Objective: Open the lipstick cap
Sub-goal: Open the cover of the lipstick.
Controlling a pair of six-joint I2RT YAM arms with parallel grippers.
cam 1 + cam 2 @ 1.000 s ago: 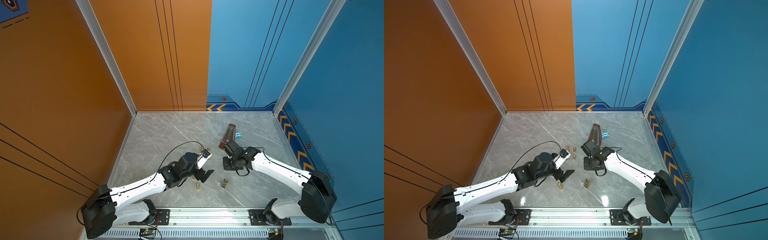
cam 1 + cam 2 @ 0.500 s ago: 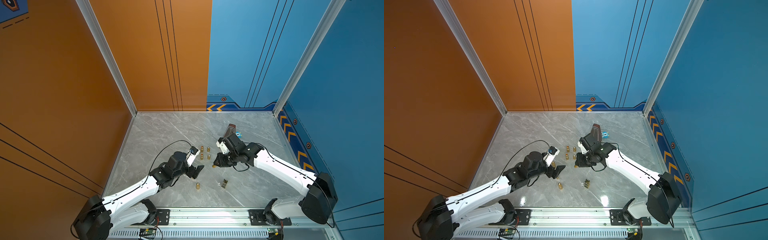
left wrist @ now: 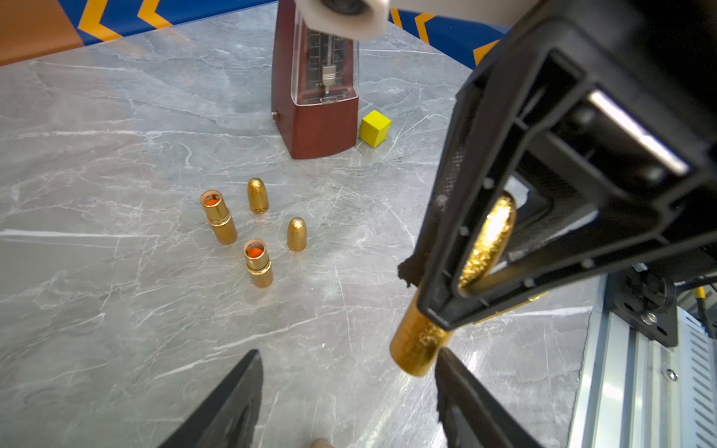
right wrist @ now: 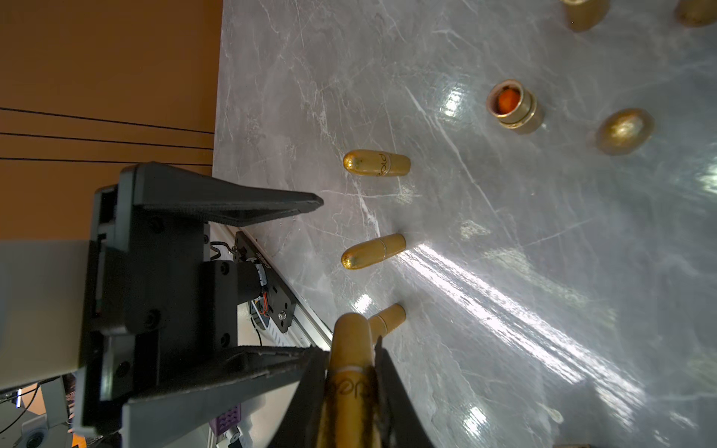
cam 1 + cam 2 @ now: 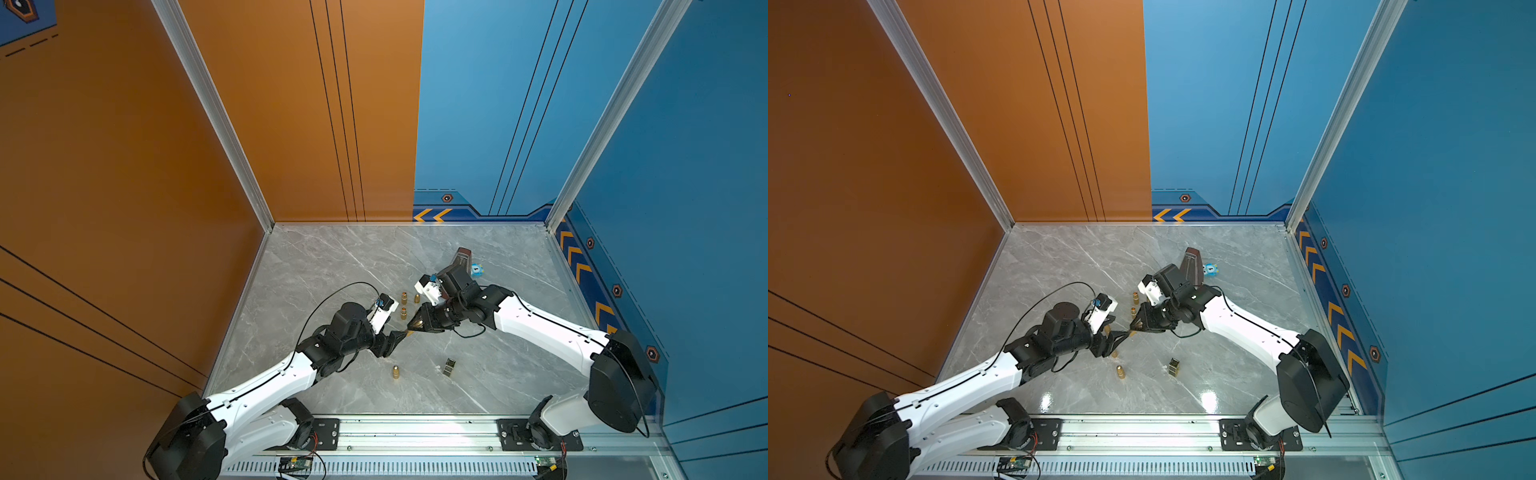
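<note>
A gold lipstick (image 3: 419, 345) is held level above the table, with my right gripper (image 4: 351, 388) shut on its lettered, bullet-shaped cap half. The flat base end sticks out toward my left gripper (image 3: 349, 399). That gripper is open, with the base end against one finger (image 3: 465, 395) and the other finger (image 3: 232, 403) well clear. In both top views the two grippers meet tip to tip at mid-table, with the lipstick (image 5: 409, 331) (image 5: 1131, 332) between left gripper (image 5: 395, 338) and right gripper (image 5: 417, 325).
Two uncapped lipstick bases with orange cores (image 3: 219, 217) (image 3: 258, 263) and two loose caps (image 3: 258, 196) (image 3: 297, 234) stand behind. A brown metronome (image 3: 318, 97) and yellow cube (image 3: 374, 128) are farther back. A closed lipstick (image 5: 396, 372) and small box (image 5: 449, 368) are near the front rail.
The right arm has swung the lipstick from near the metronome toward the table's middle. The left gripper has drawn back a little to the left, and its jaws have narrowed.
</note>
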